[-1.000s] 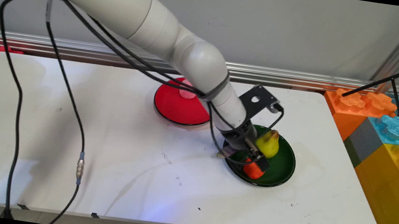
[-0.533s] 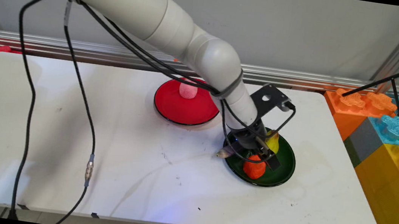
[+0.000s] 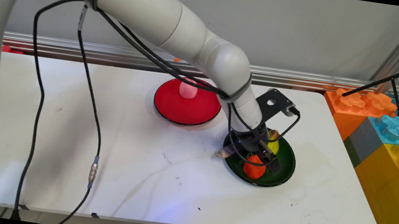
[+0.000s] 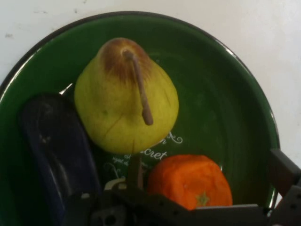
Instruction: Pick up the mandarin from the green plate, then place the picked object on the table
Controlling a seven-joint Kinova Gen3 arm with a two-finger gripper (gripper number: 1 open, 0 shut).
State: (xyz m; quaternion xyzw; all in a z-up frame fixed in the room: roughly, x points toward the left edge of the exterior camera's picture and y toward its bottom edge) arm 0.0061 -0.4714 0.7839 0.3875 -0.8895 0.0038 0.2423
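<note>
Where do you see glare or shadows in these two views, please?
Main view: a soft shadow rings the round red plate on the white table. Hand view: the glossy green plate shows pale sheen along its rim; the yellow-green pear darkens it underneath.

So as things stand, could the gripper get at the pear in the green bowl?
Probably yes. The gripper hangs right over the green bowl, and the pear lies uncovered on top, stem up. The orange piece and a dark purple thing crowd its sides, which could hamper the fingers.
</note>
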